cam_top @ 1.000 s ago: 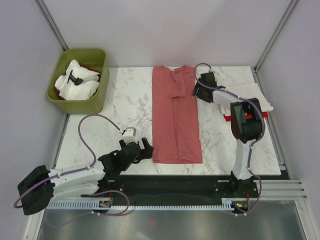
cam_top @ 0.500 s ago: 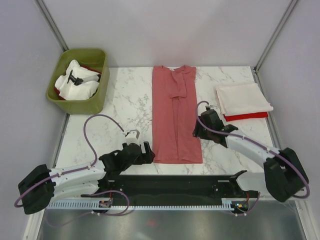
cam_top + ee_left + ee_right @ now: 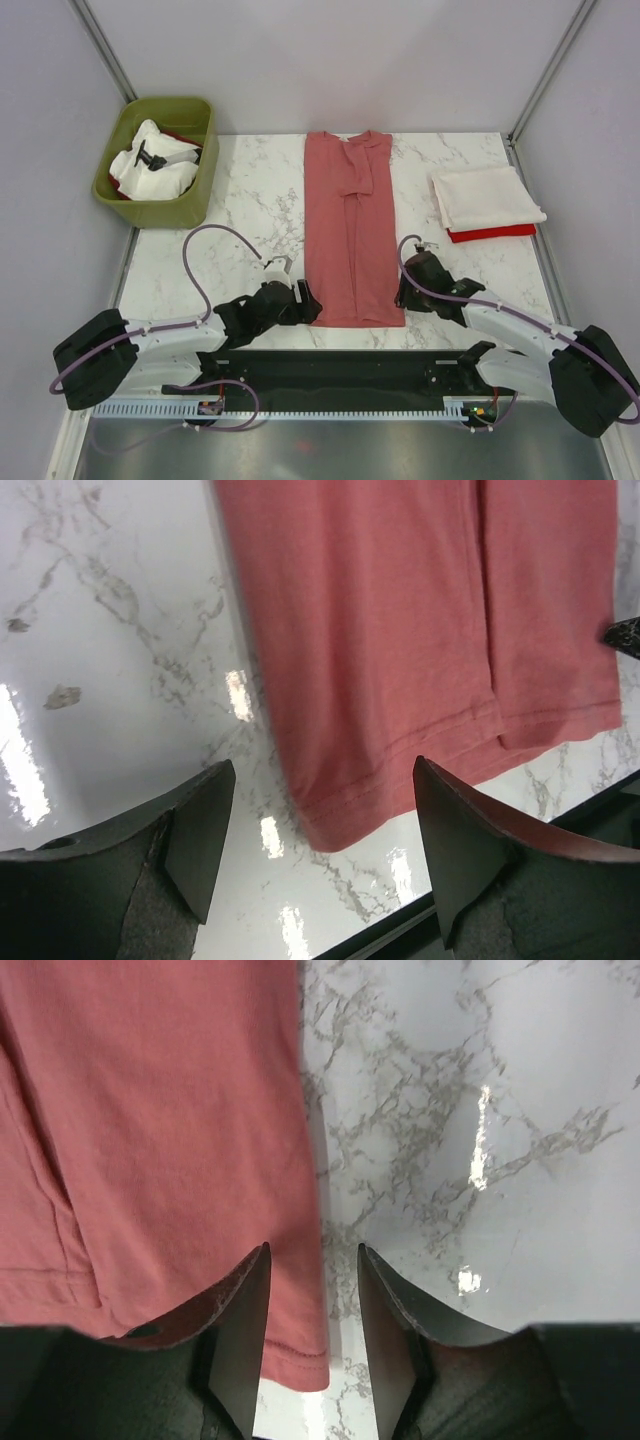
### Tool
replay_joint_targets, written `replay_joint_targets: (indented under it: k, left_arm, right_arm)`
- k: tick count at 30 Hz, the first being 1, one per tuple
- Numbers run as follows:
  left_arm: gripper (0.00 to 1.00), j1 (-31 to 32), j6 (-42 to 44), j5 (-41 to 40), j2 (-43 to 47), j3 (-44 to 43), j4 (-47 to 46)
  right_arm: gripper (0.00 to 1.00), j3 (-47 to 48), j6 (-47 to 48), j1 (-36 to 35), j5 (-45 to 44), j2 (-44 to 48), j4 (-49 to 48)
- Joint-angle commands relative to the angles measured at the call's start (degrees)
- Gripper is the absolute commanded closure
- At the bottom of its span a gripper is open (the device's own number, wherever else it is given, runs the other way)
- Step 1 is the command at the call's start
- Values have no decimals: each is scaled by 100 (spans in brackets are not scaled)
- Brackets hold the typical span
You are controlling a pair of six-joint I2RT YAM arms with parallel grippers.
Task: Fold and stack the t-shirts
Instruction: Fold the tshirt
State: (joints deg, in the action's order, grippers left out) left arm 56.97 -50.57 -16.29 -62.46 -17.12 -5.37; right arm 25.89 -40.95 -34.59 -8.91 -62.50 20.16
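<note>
At the hem of the salmon-red t-shirt, the left gripper is held released at 7 o'clock, the right gripper released at 5 o'clock.

A bin holding bundled shirts stands behind-left of the long shirt; stacked shirts lie to that shirt's right

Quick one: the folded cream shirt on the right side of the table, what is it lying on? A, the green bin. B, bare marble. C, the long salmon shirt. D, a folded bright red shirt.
D: in the top view a strip of the bright red shirt shows from under the near edge of the cream-white shirt, which lies folded on top of it.
</note>
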Motion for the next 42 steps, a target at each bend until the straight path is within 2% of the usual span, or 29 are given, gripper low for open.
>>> replay_joint_targets:
  k: [1,4,8,13,17,22,25,28,29,32,37,40,42]
  left_arm:
    - [20,-2,-50,346,-284,94,-727]
    - [25,-2,20,442,-382,-35,-747]
    - [24,-2,-32,276,-215,-72,-343]
    - [23,-2,-85,171,-13,-2,-17]
    - [24,-2,-24,91,14,-37,115]
    - [25,-10,38,162,58,-10,176]
    - [30,-2,47,206,146,51,176]
    - [39,-2,12,206,199,95,167]
    - [45,-10,12,197,181,104,167]
    - [56,-10,3,223,120,87,167]
    - [60,-2,12,258,41,51,167]
    - [54,-2,12,390,-91,16,167]
    - [56,-2,-32,487,-83,69,150]
  right_arm:
    - [53,-136,-124,-92,126,343,-48]
    - [62,-312,-238,-179,196,694,-13]
    - [60,-374,-361,-390,197,748,58]
    - [58,-41,-712,-1189,-627,46,417]
    - [59,109,-801,-1541,-788,-333,550]
    - [59,22,-941,-1709,-867,0,716]
    - [59,-40,-1038,-1823,-893,229,805]
    - [67,-84,-1134,-1964,-972,256,866]
    - [78,-93,-1152,-2007,-1016,238,858]
    - [97,-93,-1179,-2043,-1096,238,858]
    - [100,-137,-1135,-2061,-1061,466,805]
    - [100,-154,-1108,-2061,-1052,563,787]
    - [100,-154,-1100,-2061,-1034,564,787]
